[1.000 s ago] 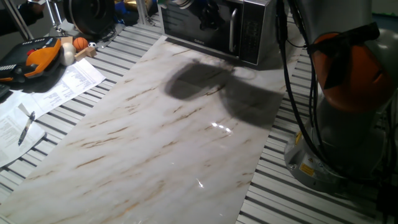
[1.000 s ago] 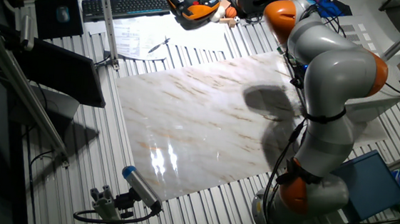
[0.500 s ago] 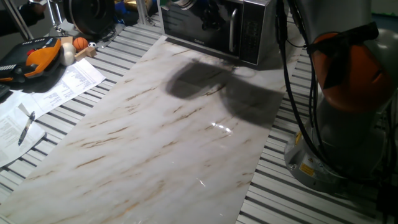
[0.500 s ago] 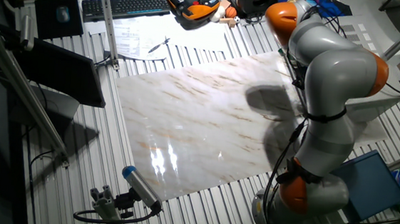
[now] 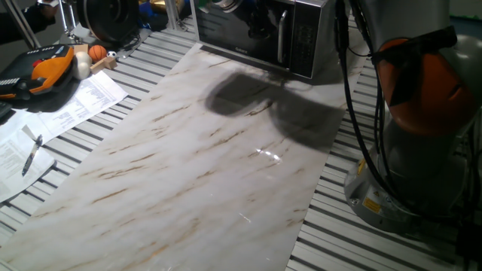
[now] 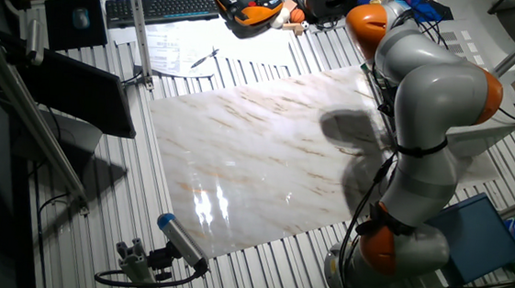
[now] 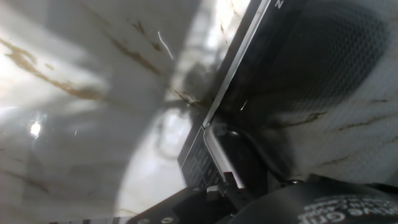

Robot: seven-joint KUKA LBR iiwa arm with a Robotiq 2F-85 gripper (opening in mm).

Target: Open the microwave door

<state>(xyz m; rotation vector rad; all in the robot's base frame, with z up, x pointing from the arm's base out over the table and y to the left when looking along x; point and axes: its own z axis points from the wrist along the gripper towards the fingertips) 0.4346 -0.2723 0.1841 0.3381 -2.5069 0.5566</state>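
**Claw close to the door handle at the far edge of the marble tabletop**

The boxy silver stainless-steel microwave [image 5: 260, 34] stands at the far edge of the pale marble-patterned tabletop [image 5: 188, 165], in the corner next to the grey and orange robot arm [image 6: 420, 129]. Its front, the large dark glass door with a silver steel frame [image 5: 237, 30], faces the marble surface. The vertical silver bar handle [image 5: 282, 39] is on the right side of the door, just beside the dark keypad strip [image 5: 303, 38].

In one fixed view the dark claw [image 5: 252, 16] is in front of the door glass, near the handle on its left side. Whether it touches the handle cannot be seen. In the hand view the silver handle [image 7: 219, 158] runs upward close to the black claw body at the lower edge, with the keypad buttons [image 7: 198, 165] on its left and the dark mesh window [image 7: 323, 62] on its right. The fingers are not clearly visible, so I cannot tell if the claw is open or closed.

The door appears flat against the microwave body. In front of the microwave the marble surface carries only a dark shadow. To the left of the microwave, beyond the marble edge, lie white printed papers [image 5: 68, 105], a pen [image 5: 32, 154] and an orange and black hand controller [image 5: 45, 68].
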